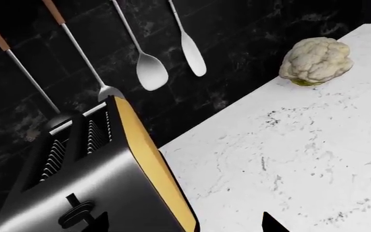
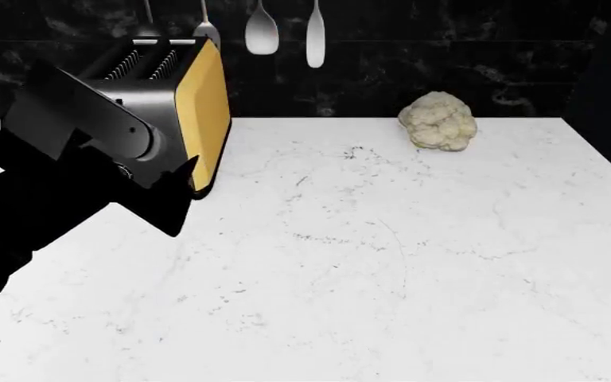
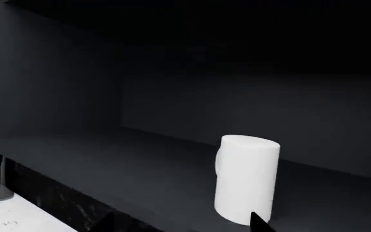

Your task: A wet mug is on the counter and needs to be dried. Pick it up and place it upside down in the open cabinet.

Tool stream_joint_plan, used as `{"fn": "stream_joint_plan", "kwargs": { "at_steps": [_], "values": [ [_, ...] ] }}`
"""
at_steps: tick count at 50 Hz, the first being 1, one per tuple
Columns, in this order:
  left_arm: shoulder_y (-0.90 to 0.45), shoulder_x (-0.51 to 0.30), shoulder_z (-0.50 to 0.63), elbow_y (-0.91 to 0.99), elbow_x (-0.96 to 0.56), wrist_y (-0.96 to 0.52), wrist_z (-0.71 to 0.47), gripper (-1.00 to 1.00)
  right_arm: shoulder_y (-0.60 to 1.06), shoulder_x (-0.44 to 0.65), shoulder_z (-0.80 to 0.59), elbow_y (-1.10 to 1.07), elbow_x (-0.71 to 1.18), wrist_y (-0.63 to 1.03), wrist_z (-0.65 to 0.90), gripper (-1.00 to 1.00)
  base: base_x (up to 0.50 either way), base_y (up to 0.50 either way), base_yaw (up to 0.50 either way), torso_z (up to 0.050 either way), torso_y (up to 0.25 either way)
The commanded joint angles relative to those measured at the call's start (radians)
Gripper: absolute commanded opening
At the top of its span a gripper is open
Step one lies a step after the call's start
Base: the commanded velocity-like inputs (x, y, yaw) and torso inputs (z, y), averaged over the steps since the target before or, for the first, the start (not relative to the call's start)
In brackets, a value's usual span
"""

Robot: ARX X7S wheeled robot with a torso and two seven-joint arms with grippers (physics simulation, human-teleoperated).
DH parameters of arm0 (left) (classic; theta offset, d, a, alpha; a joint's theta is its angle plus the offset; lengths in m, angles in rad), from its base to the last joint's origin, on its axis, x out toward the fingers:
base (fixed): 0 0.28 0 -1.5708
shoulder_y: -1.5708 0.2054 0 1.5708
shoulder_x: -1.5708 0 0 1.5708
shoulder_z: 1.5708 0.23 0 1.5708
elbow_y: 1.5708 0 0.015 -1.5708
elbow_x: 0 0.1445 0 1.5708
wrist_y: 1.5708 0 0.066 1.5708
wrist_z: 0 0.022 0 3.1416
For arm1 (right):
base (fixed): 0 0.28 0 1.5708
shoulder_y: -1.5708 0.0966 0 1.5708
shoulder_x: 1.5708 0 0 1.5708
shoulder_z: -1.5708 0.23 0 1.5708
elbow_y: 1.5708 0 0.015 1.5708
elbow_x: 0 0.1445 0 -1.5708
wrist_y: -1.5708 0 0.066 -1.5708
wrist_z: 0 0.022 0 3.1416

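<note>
Looks like the mug (image 3: 247,180) is already standing on the dark cabinet shelf (image 3: 140,179), closed flat end up, so I'd call it upside down and placed. Right gripper (image 3: 182,223): only two dark fingertips show, spread apart just short of the mug, holding nothing. Best move now is to back straight out without clipping it. Nothing else is visible in the cabinet. Left gripper (image 2: 162,199) hangs near the toaster (image 2: 168,103); can't tell its opening. Further back on the counter (image 2: 391,263) sits a cauliflower (image 2: 438,121).
</note>
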Motion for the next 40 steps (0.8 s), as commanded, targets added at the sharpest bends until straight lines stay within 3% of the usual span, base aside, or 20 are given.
{"fn": "stream_joint_plan", "kwargs": {
  "at_steps": [1,8,21,29,40],
  "values": [
    [0.004,-0.009,-0.014,-0.005,-0.015,0.017,0.000,1.00,-0.064,0.157,-0.081,-0.153,0.792,-0.011,0.546,1.00,0.00,0.00,0.00,0.000,0.000],
    [-0.001,-0.011,-0.022,-0.004,-0.022,0.021,0.009,1.00,-0.103,0.236,-0.167,-0.266,1.039,-0.097,0.687,1.00,0.00,0.00,0.00,0.000,0.000],
    [0.031,-0.017,-0.019,-0.015,-0.007,0.050,0.017,1.00,-0.183,0.356,-0.230,-0.464,1.278,-0.232,0.791,1.00,0.00,0.00,0.00,0.000,0.000],
    [0.032,-0.023,-0.026,-0.009,-0.023,0.052,0.014,1.00,-0.247,0.412,-0.243,-0.586,1.350,-0.316,0.839,1.00,0.00,0.00,0.00,0.000,0.000],
    [0.042,-0.032,-0.034,0.000,-0.035,0.066,0.022,1.00,-0.465,0.457,-0.124,-0.729,1.321,-0.313,0.774,1.00,0.00,0.00,0.00,0.000,0.000]
  ]
}}
